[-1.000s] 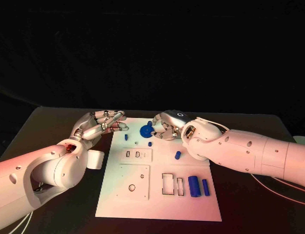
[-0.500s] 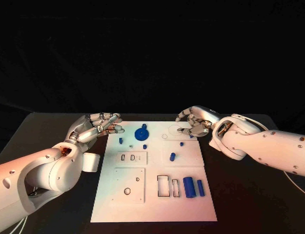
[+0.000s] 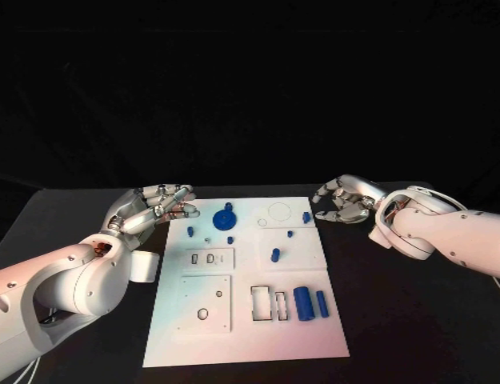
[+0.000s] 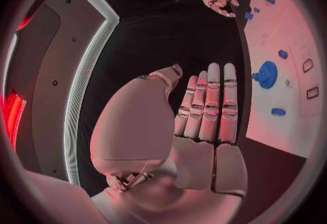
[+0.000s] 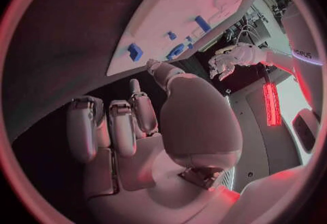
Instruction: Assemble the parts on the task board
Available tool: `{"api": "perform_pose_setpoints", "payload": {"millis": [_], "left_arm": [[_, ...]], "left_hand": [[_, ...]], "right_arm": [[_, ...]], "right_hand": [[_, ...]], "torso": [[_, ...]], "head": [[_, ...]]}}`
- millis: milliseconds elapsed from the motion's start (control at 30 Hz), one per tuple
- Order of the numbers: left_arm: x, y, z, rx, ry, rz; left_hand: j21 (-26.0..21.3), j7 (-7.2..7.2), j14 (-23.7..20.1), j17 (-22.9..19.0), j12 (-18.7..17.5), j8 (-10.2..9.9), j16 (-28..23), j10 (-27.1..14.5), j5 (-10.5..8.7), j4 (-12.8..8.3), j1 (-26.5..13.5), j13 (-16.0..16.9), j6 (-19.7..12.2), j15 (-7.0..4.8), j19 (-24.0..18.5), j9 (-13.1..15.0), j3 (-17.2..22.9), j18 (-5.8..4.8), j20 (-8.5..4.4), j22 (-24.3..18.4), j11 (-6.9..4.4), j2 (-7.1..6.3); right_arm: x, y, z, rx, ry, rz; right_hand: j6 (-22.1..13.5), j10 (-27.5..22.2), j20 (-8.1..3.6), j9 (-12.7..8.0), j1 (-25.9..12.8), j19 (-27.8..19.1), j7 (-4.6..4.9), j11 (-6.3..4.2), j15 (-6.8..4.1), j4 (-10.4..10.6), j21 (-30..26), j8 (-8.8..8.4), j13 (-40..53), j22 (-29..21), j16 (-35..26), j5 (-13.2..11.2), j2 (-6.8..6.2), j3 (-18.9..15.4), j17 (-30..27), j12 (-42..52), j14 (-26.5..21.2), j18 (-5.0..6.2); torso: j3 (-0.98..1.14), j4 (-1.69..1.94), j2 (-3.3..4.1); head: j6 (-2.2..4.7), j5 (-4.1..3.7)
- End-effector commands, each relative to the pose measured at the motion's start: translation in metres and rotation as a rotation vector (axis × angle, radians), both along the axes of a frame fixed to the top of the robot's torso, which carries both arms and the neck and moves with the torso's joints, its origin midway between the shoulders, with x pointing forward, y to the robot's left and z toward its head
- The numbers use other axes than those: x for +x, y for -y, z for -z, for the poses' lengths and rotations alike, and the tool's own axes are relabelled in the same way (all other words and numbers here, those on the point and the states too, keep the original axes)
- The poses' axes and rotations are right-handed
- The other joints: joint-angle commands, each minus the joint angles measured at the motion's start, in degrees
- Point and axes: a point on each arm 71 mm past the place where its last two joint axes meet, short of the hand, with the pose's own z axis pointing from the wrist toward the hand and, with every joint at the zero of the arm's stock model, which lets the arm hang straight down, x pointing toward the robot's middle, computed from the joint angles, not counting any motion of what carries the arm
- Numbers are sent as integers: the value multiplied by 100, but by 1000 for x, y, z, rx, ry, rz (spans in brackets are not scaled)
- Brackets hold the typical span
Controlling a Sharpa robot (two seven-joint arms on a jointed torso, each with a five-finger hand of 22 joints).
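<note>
The white task board (image 3: 250, 336) lies mid-table. A round blue part (image 3: 226, 217) (image 4: 267, 74) sits at its far end, with small blue pieces (image 3: 275, 255) scattered near it. Two blue cylinders (image 3: 304, 303) lie side by side at the board's right. My left hand (image 3: 155, 206) (image 4: 204, 120) hovers at the board's far left corner, fingers straight, holding nothing. My right hand (image 3: 344, 200) (image 5: 129, 131) is just off the far right corner over the black table, fingers loosely bent and empty. The right wrist view also shows the board (image 5: 177, 11) and my left hand (image 5: 231, 60).
Recessed plates (image 3: 210, 302) and rectangular slots (image 3: 270, 302) mark the board's near half. An empty round recess (image 3: 280, 211) sits beside the round blue part. Bare black table (image 3: 422, 328) lies to the right of the board.
My right hand has let go near the round blue part and drawn back to the right, off the board. The round part stays on the board. The left hand barely moved.
</note>
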Motion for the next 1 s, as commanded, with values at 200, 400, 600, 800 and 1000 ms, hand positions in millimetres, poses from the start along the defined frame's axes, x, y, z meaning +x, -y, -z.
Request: {"api": "perform_pose_setpoints", "payload": {"millis": [200,400,600,800,1000], "left_arm": [[0,3,-1,-16,3,23],[0,3,-1,-16,3,24],[0,3,-1,-16,3,24],[0,2,-1,-14,0,22],[0,3,0,-13,-1,22]], "left_hand": [[16,-3,-30,11,-27,-23,25,-27,-22,19,-54,6,-29,1,-8,-8,16,68,19,-7,19,-5],[16,-3,-30,11,-27,-23,25,-27,-22,19,-54,6,-29,1,-8,-8,16,68,19,-7,19,-5],[16,-3,-30,11,-27,-23,25,-27,-22,19,-54,6,-29,1,-8,-8,16,68,19,-7,19,-5],[16,-3,-30,11,-27,-23,25,-27,-22,19,-54,6,-29,1,-8,-8,16,68,19,-7,19,-5],[16,-4,-36,18,-25,-25,26,-29,-20,3,-43,8,-29,0,-10,-7,27,69,20,-10,18,-1]], "right_arm": [[4,2,10,11,-26,0],[6,-1,14,10,-34,3],[10,-5,22,9,-47,6],[11,-11,30,10,-63,-1],[12,-16,33,11,-70,-7]], "right_hand": [[-14,-5,-1,-6,79,-35,6,2,21,-38,-46,-28,61,686,17,-27,2,2,1032,-6,496,-58],[-17,4,-1,-7,79,-36,7,3,21,-38,-47,-32,74,685,18,-25,6,4,1036,5,497,-58],[-13,11,0,-7,79,-32,9,5,23,-35,-44,-36,82,690,19,-19,26,14,1039,12,498,-59],[-3,17,1,-6,86,-36,11,6,25,-38,-48,-38,89,687,21,-14,48,28,1045,18,499,-58],[4,23,2,-5,89,-36,11,6,25,-41,-49,-38,97,687,21,-13,55,34,1047,25,500,-58]], "torso": [[-15,10,1],[-26,7,-1],[-18,5,-6],[-18,15,-5],[-19,-5,-7]], "head": [[-49,21],[-75,8],[-93,6],[-104,24],[-104,36]]}}
